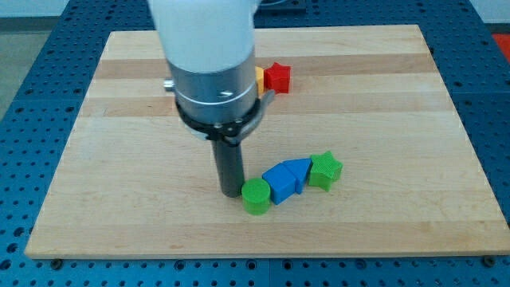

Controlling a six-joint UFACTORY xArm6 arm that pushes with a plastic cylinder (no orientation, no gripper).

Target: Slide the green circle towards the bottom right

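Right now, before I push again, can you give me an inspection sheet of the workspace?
Surface: wooden board, flat, on a blue perforated bench.
Job's things: green circle near the view's bottom centre, touching a blue block on its right.
My tip: my tip sits right at the green circle's left side, about touching it.
Clutter: second blue block and a green star in a row running up-right from the circle; red star near the view's top, with a yellow block mostly hidden behind the arm.
Pincer: none fitted.
Cables: nothing seen.
Surroundings: blue bench; grey floor at the view's top left, and a red object at the right edge near the top.
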